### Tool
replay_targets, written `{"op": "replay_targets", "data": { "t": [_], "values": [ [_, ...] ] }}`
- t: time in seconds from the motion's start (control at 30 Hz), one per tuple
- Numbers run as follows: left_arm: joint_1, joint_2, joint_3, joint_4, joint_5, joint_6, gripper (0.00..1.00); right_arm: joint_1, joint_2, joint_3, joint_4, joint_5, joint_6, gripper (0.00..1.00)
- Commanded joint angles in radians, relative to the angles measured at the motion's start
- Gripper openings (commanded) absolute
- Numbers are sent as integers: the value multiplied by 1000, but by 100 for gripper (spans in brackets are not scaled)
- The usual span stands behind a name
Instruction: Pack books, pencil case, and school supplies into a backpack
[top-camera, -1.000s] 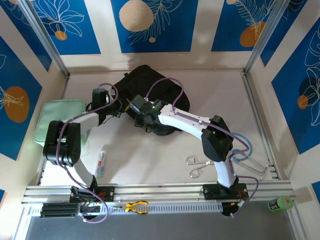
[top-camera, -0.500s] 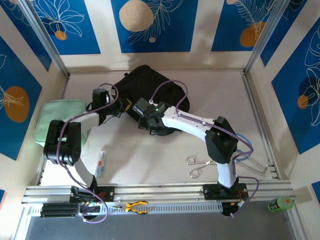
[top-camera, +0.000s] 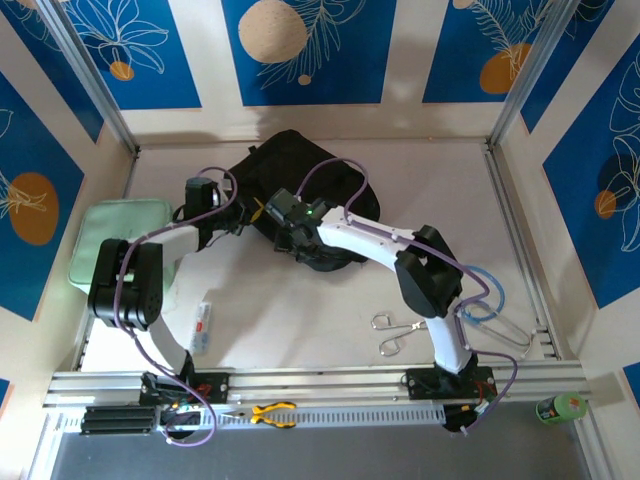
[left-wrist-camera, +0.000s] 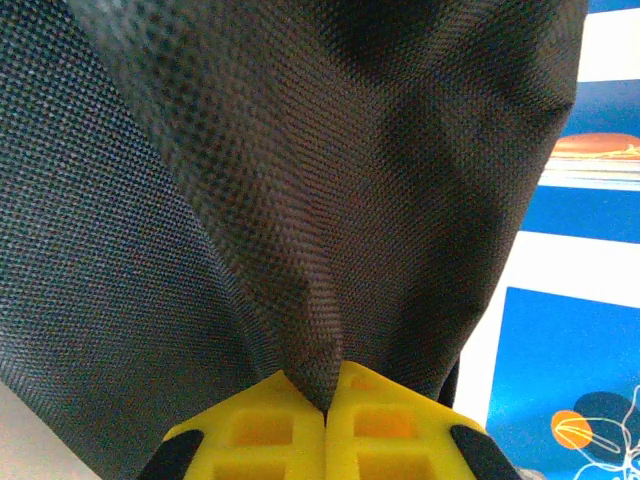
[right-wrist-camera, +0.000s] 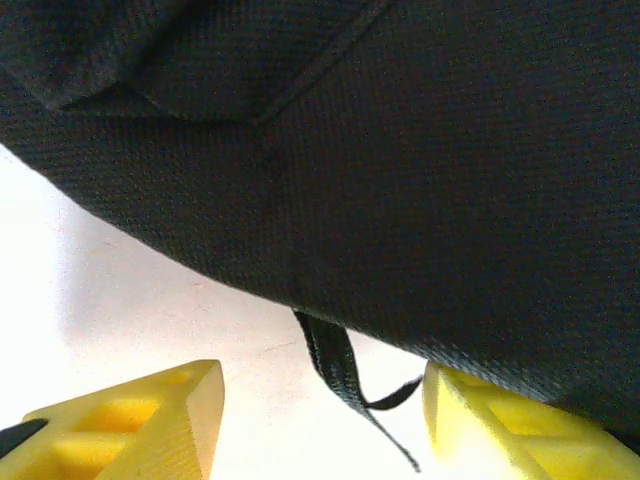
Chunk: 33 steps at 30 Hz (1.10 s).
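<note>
The left arm (top-camera: 165, 245) and right arm (top-camera: 365, 235) share white shells, black joints, purple cables (top-camera: 338, 162), yellow fingers (right-wrist-camera: 130, 420).

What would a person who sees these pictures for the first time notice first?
The black backpack at the far middle of the table draws the eye first. The left gripper is shut on a fold of its fabric, while the right gripper stands open at its edge, a thin black strap hanging between the fingers. A mint-green pouch lies by the left wall.
</note>
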Motion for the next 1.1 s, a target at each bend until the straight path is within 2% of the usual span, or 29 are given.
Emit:
{"op": "replay_targets", "data": {
  "t": [0.0, 0.57, 0.67, 0.83, 1.07],
  "values": [
    [-17, 10, 16, 52, 77, -10, 0, -2, 20, 42, -7, -27, -38, 53],
    [-16, 11, 16, 52, 76, -11, 0, -17, 35, 54, -37, 47, -41, 25],
    [-16, 10, 15, 52, 73, -12, 0, -16, 36, 54, -45, 57, -45, 18],
    [-16, 10, 15, 46, 66, -8, 0, -13, 16, 42, -64, 87, -43, 0],
    [-16, 24, 32, 11, 24, 24, 0, 0, -136, -140, -20, 125, -65, 0]
  ]
}}
